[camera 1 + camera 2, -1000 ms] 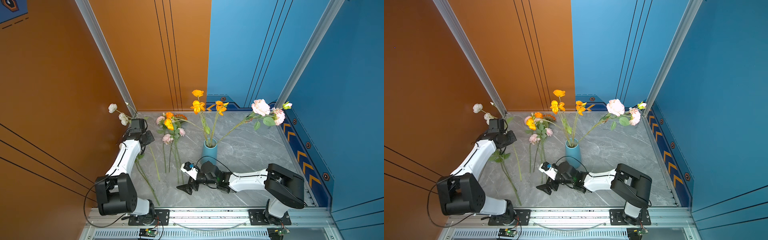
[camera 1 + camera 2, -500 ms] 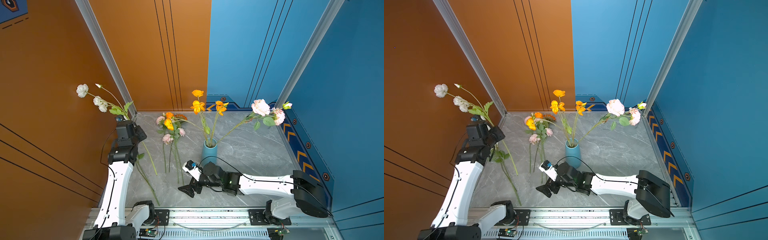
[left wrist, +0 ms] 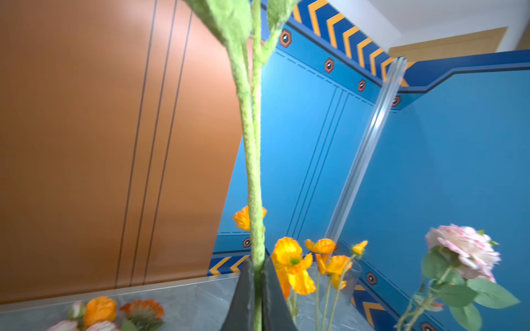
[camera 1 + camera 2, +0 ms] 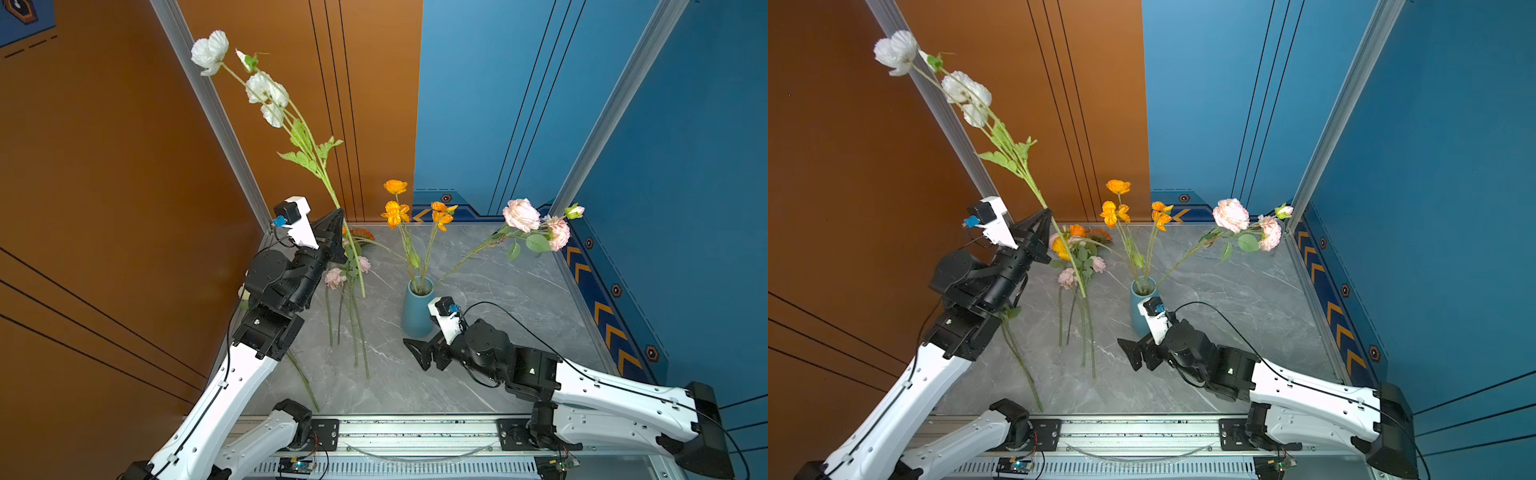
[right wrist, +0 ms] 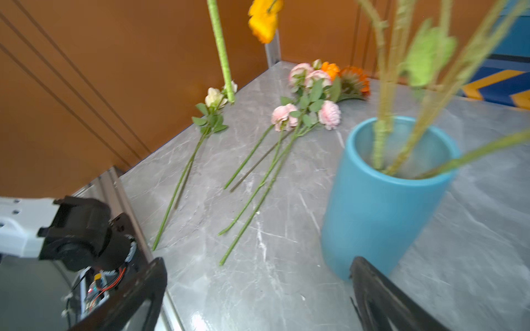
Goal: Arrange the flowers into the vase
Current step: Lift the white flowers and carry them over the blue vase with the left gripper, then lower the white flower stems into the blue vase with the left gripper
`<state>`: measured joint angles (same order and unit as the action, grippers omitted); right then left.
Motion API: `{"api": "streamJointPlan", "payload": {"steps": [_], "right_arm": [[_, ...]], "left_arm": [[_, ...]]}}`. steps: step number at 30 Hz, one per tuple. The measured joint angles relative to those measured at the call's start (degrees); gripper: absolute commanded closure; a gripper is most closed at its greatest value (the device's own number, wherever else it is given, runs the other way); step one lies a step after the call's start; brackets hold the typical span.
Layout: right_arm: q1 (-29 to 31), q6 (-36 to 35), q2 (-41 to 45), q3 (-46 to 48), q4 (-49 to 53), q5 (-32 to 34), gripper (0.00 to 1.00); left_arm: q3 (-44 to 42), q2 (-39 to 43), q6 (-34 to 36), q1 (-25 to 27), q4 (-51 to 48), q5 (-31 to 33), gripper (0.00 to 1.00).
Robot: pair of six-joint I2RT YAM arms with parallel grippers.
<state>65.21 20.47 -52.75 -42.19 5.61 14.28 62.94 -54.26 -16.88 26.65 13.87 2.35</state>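
Gripping the white-flowered stem (image 4: 316,166) in the left pincer (image 4: 340,212), clamped tight on the green stalk, plainly pinched between the dark fingers (image 3: 243,301) in the left wrist view. Holding it high and slanted. Three white blooms and a bud well above the pincer, leaning off toward the orange wall (image 4: 124,208). Cut end dangling free below the pincer, clear of the grey marble tabletop (image 4: 498,291).

Down below that pincer, flat on the marble, the loose flowers (image 4: 334,277). Pink blooms, an orange daisy head (image 4: 361,233), and long green stalks running back toward the arm bases. Off on the left arm's side of that bunch, lying a little apart, one cream rose stem (image 5: 213,97).

Now over to the right pincer (image 4: 428,355). Spread wide, clasping nothing, hovering well above the tabletop. Just ahead of its fingertips and to one side of the gap, the blue vase (image 4: 415,320), upright. One finger overlapping its base in the right wrist view, contact impossible to tell.

Already standing in the vase, rising above the right pincer, orange poppies (image 4: 395,212). Alongside them a pink rose spray (image 4: 521,214), leaning out away from both pincers.
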Motion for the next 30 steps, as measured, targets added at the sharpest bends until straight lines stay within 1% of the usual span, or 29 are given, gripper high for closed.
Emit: {"api": "streamJointPlan", "payload": {"steps": [5, 8, 10, 13, 16, 20, 23, 30], "right_arm": [[-2.34, 1.27, 11.02, 1.31, 5.29, 5.42, 0.0], [-4.02, 1.55, 15.85, 1.73, 8.13, 7.13, 0.0], [-5.6, 1.68, 17.49, 1.77, 9.53, 7.23, 0.0], [-7.56, 1.7, 17.27, 1.77, 11.13, 6.97, 0.0], [-8.15, 1.7, 16.35, 1.77, 12.02, 6.95, 0.0], [-8.63, 1.7, 15.61, 2.23, 11.98, 6.67, 0.0], [-9.27, 1.7, 15.28, 2.75, 12.0, 6.16, 0.0], [-9.42, 1.68, 13.92, 2.75, 11.82, 5.18, 0.0]], "left_arm": [[-0.33, -4.07, 0.61, 6.58, 7.89, 0.59, 1.0], [-0.33, -6.32, 1.09, 10.08, 10.71, 0.92, 1.0], [-0.35, -7.48, 1.64, 11.91, 12.68, 1.22, 1.0], [-1.09, -8.52, 2.84, 13.9, 16.24, 1.25, 1.0], [-1.18, -9.97, 3.72, 14.99, 19.19, 1.22, 1.0], [-1.27, -12.13, 4.11, 15.69, 21.77, 0.63, 1.0], [-2.4, -14.08, 4.26, 15.8, 25.7, -0.13, 1.0], [-7.19, -19.32, 5.16, 16.2, 33.48, -0.92, 1.0]]}}
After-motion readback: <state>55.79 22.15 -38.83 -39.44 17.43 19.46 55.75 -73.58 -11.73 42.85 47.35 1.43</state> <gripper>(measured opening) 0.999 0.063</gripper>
